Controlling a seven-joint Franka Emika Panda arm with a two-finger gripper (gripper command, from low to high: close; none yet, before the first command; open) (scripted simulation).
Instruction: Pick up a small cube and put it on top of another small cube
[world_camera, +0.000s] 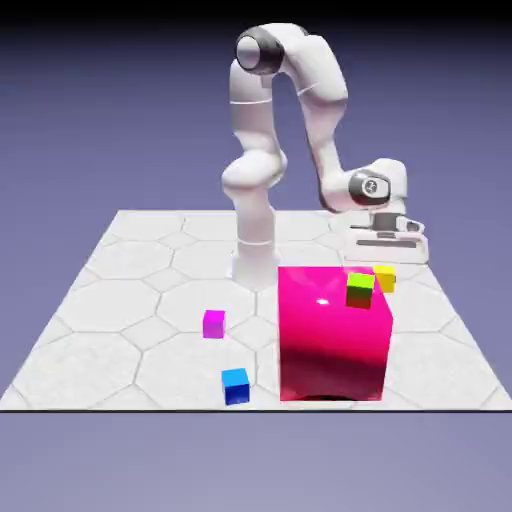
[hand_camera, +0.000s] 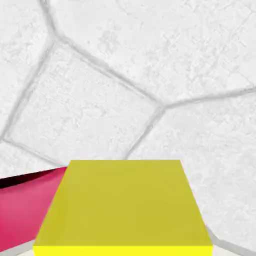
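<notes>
The small yellow cube (world_camera: 386, 279) sits directly under my gripper (world_camera: 387, 259) at the exterior view's right, just behind the huge glossy pink cube's (world_camera: 330, 345) top right corner. In the hand view the yellow cube (hand_camera: 125, 205) fills the bottom middle and hides both fingertips, so the gripper looks shut on it. Whether it is off the table I cannot tell. A small green cube (world_camera: 360, 290) shows against the pink cube's upper right part, touching the yellow cube's left side in the picture.
A small magenta cube (world_camera: 214, 323) and a small blue cube (world_camera: 236, 386) lie on the table (world_camera: 120, 300) left of the pink cube. The pink cube (hand_camera: 25, 210) shows at the hand view's lower left, close beside the yellow one.
</notes>
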